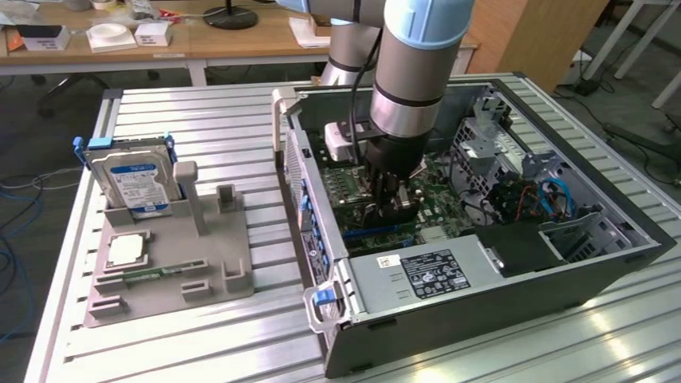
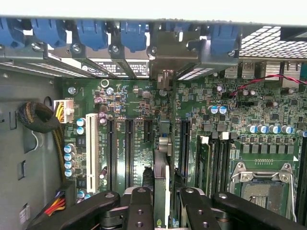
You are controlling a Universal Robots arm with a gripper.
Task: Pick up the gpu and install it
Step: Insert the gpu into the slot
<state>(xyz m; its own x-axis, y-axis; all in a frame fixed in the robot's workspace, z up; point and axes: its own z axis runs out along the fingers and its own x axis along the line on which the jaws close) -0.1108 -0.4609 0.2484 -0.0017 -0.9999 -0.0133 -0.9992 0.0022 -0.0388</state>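
End effector (image 2: 162, 201) clamped on the gpu (image 2: 162, 172), held edge-on above the motherboard (image 2: 129, 103) inside the open computer case (image 1: 596, 259). Best kept upright and parallel to the expansion slot (image 2: 184, 143), bracket end toward the rear slot openings, pressing straight and evenly.

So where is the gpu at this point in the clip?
The gpu stands edge-on between the gripper fingers, inside the open computer case over the motherboard, among its black expansion slots. In the exterior view, the arm reaches down into the case's middle.
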